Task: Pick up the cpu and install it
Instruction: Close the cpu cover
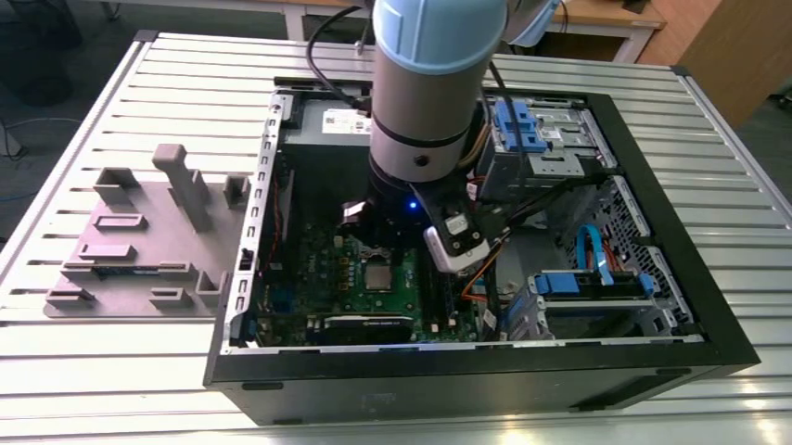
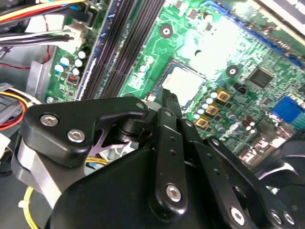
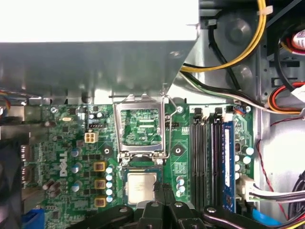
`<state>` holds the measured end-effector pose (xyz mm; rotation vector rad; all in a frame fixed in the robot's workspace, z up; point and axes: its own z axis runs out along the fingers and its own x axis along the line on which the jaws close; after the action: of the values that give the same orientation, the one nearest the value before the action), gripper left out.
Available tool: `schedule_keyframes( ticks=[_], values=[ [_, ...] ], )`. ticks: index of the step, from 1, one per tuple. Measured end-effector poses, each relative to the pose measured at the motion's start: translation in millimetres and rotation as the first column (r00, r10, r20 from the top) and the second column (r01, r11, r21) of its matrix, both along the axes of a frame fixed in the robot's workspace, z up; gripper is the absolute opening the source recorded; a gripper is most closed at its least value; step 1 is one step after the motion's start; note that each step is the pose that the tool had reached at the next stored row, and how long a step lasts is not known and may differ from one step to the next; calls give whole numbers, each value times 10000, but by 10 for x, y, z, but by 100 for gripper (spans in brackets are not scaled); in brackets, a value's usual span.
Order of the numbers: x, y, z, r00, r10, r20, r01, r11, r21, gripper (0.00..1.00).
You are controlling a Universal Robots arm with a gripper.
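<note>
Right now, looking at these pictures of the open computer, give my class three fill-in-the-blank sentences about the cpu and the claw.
The cpu lies flat on the ___ motherboard. The hinged metal frame beside it is swung ___. The claw hovers closest to the ___.
Missing words: green; open; cpu.

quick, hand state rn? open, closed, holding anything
Hand: closed, holding nothing; the small flat silver-topped square cpu lies in the metal-framed socket right by it.
</note>
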<state>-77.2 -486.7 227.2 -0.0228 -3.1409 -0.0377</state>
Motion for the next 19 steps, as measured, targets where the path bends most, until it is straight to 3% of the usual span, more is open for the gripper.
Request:
schedule_keyframes(
  ticks=[6, 11, 15, 19],
  values=[
    [18, 29, -28, 9997, 254, 0, -254, 9997, 1, 11],
    [22, 30, -41, 9971, 760, 1, -760, 9971, 2, 11],
    [23, 30, -47, 9904, 1381, 1, -1381, 9904, 5, 11],
    [23, 30, -50, 9790, 2038, 1, -2038, 9790, 7, 11]
  ],
)
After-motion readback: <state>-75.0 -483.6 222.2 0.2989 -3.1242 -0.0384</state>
